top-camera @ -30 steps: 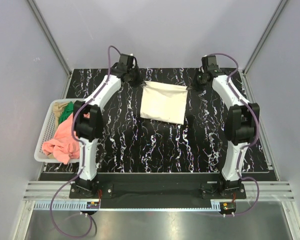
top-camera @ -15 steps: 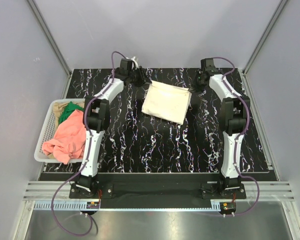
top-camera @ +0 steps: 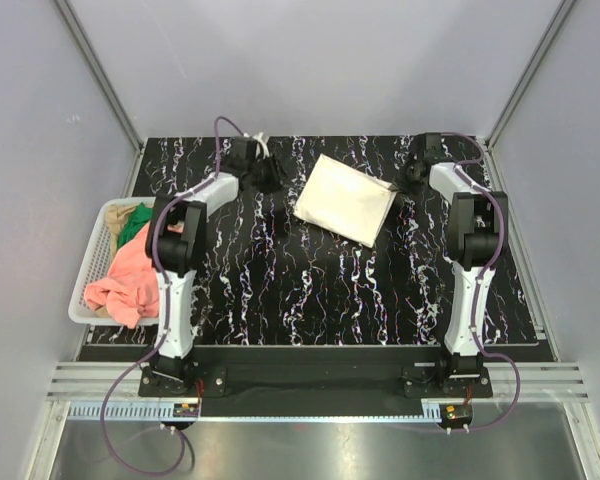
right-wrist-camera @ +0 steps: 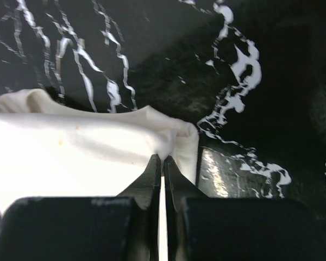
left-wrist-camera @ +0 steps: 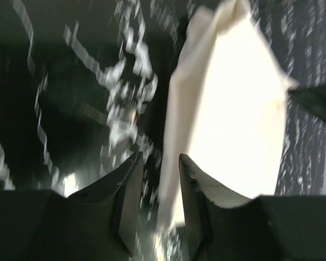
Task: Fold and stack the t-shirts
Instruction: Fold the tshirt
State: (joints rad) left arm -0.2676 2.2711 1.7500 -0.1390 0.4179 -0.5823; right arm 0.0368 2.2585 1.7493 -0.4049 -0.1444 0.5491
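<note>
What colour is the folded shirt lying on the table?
The folded cloth t-shirt is plain cream-white, clearest in the top external view.

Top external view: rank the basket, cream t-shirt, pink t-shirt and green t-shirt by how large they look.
1. basket
2. cream t-shirt
3. pink t-shirt: close to the cream one, and the left arm hides part of it, so this pair is unsure
4. green t-shirt: only a small patch shows

White mesh basket [top-camera: 89, 264], black marbled tabletop [top-camera: 310, 290]
</note>
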